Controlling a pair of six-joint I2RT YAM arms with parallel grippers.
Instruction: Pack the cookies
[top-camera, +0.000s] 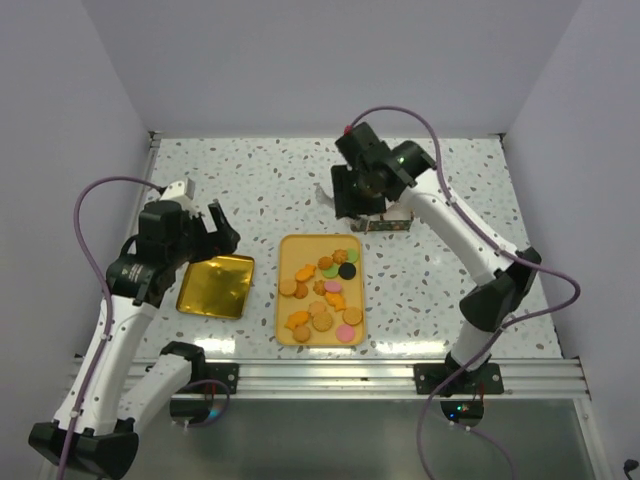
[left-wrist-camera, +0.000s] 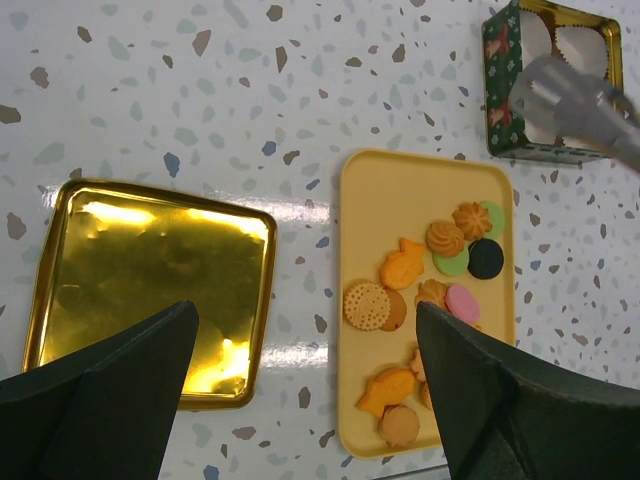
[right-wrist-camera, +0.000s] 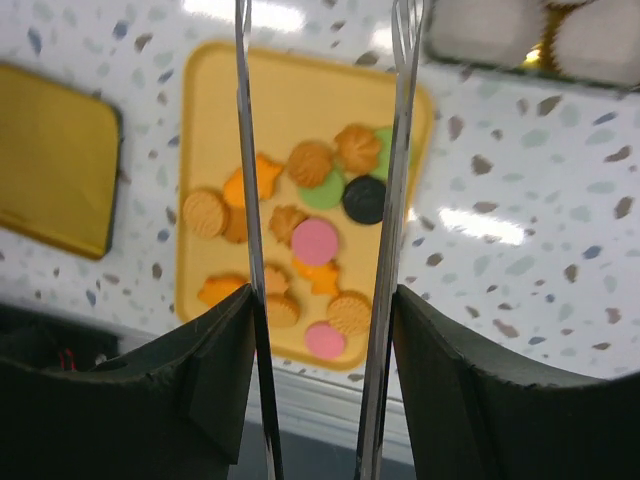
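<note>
At centre of the tabletop, the cookies, small round, flower and fish-shaped biscuits in orange, tan, pink, green and black, lie loose in a single layer on the flat yellow rectangular plastic tray. They are gathered in its middle and near half, and you can see the far-left corner of the tray bare.

Just behind the tray's far-right corner stands the dark green rectangular printed tin, with white pleated paper cups inside it. Your right gripper hangs above this tin. Its two black fingers are pressed against the outer sides of the thin metal tongs. The two blades stand apart and roughly parallel. In the left wrist view the blurred tong tips sit over the tin's cups.

To the left of the tray, apart from it, lies the shallow gold-coloured rectangular metal lid, shiny side up. Your left gripper hovers over the far edge of this lid, fingers spread wide and holding nothing.

All of these rest on the white speckled terrazzo-pattern table.
</note>
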